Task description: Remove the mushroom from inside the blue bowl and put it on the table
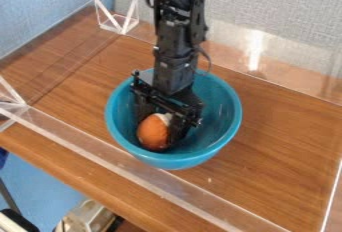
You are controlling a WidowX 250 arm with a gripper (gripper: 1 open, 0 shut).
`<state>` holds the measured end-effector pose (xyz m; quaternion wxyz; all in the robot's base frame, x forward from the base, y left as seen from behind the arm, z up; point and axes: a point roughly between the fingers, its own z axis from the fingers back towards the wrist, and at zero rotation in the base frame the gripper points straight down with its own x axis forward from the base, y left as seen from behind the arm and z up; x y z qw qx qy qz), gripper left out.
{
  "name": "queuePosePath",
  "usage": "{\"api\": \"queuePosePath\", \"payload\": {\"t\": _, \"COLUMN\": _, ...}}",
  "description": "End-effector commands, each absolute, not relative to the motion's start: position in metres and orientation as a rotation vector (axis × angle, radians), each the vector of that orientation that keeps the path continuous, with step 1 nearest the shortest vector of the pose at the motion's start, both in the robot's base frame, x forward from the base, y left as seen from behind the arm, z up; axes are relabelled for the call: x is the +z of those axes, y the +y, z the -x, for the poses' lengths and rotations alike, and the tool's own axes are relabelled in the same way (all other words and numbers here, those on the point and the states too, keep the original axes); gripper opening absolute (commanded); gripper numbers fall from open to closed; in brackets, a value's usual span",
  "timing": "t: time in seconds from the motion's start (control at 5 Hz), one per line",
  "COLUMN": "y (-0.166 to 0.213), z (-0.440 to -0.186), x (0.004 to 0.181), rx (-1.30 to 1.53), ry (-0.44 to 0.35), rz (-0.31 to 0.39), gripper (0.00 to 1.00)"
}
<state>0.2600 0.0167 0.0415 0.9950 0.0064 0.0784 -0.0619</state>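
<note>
A pale, finely speckled wall closes off the back of the scene, and a blue panel stands at the left. Nearest the camera, at the lower left, part of a beige fitting [88, 216] shows below the edge of the bench [267, 181], whose brown top has a streaky wood grain. A clear, shiny strip runs along that near edge, hard and flat by the look of it.

Farther in sits the blue bowl [122, 149], round, deep and glossy, probably smooth, thin plastic that could slide if its wall is nudged. The mushroom [154, 131] lies inside it, toward the near left side, its rounded orange-brown cap facing the camera and a little of the pale part showing above. It should be light and fairly firm, not fragile; the domed cap may be slippery and roll out of a pinch placed too high. The better hold looks to be around the widest part of the cap or across the stem, low and square.

The end effector [170, 126], black and jointed, reaches down into the bowl around the mushroom. Its fingers stand apart, one on either side, but whether they press on it yet I cannot tell. Beyond, a white open-framed triangular piece [118, 16] stands near the back.
</note>
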Motion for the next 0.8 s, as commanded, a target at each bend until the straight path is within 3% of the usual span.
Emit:
{"api": "queuePosePath", "payload": {"t": 0.0, "y": 0.025, "z": -0.266, "x": 0.053, "rx": -0.096, "ry": 0.101, "rz": -0.005, "gripper": 0.00}}
{"api": "queuePosePath", "payload": {"t": 0.6, "y": 0.034, "z": -0.271, "x": 0.080, "rx": -0.061, "ry": 0.013, "rz": 0.009, "gripper": 0.00}}
